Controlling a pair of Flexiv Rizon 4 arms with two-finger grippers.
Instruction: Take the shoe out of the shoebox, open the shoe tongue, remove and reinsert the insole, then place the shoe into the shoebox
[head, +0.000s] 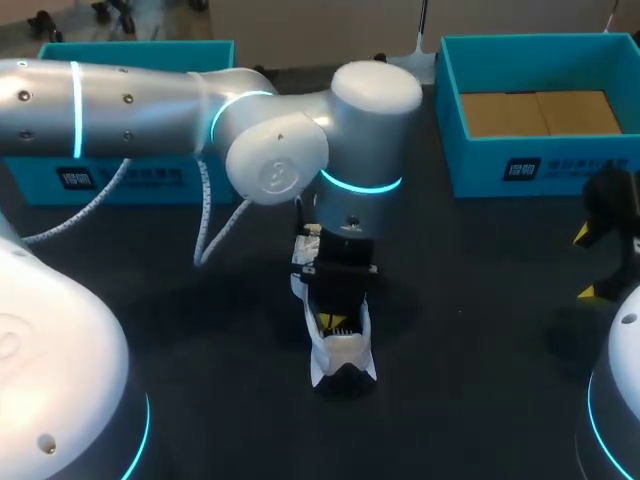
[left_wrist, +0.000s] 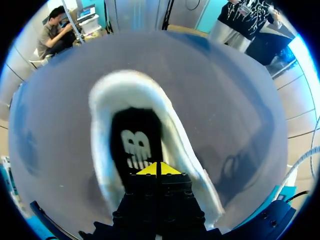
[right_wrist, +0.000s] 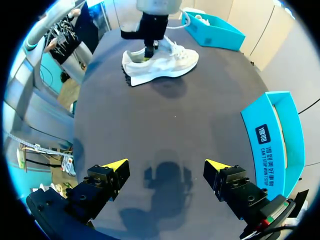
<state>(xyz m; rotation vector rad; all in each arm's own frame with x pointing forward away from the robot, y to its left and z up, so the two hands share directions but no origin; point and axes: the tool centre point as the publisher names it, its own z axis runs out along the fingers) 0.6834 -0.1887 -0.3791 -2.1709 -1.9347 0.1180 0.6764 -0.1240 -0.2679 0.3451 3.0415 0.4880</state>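
Observation:
A white sneaker (head: 343, 352) lies on the dark table near the middle. My left arm comes across from the left, and my left gripper (head: 335, 321) stands down inside the shoe's opening. In the left wrist view its yellow tips are pressed together, shut (left_wrist: 159, 168), on the black insole (left_wrist: 134, 131) with a white logo, inside the white padded collar (left_wrist: 107, 97). Whether they pinch the insole I cannot tell. My right gripper (right_wrist: 166, 165) hangs open and empty at the table's right, well away from the sneaker (right_wrist: 165, 62) and the left gripper (right_wrist: 149, 49).
A teal shoebox (head: 500, 165) with brown cardboard inside stands at the back right, close beside my right gripper (head: 587, 263). A second teal box (head: 120, 180) sits at the back left, behind my left arm. Bare dark table lies between the shoe and my right gripper.

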